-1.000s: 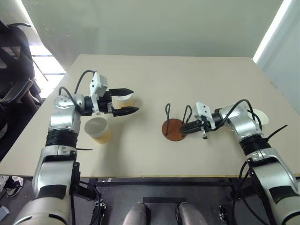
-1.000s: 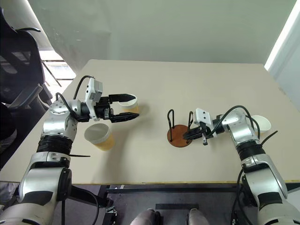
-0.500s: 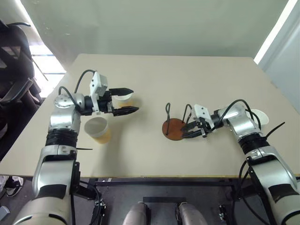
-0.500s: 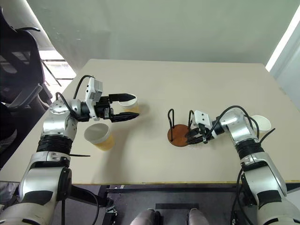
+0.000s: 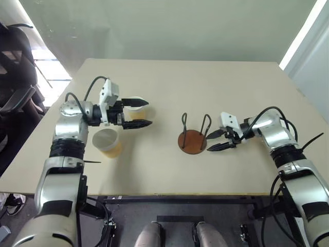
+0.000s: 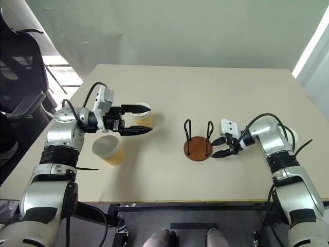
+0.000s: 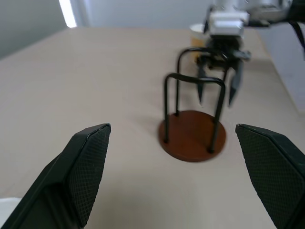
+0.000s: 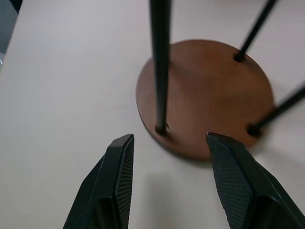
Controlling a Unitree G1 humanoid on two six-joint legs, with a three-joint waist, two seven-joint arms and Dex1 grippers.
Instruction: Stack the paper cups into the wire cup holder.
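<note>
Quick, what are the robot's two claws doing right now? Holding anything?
Left gripper: open, holding nothing, its fingers well above the table.
Right gripper: open, holding nothing, beside the wire cup holder.

My left gripper (image 5: 143, 113) hangs above the surface's left side, forearm bent inward, fingers spread wide and empty. My right gripper (image 5: 215, 140) tilts down toward the middle, fingers parted, holding nothing.
</note>
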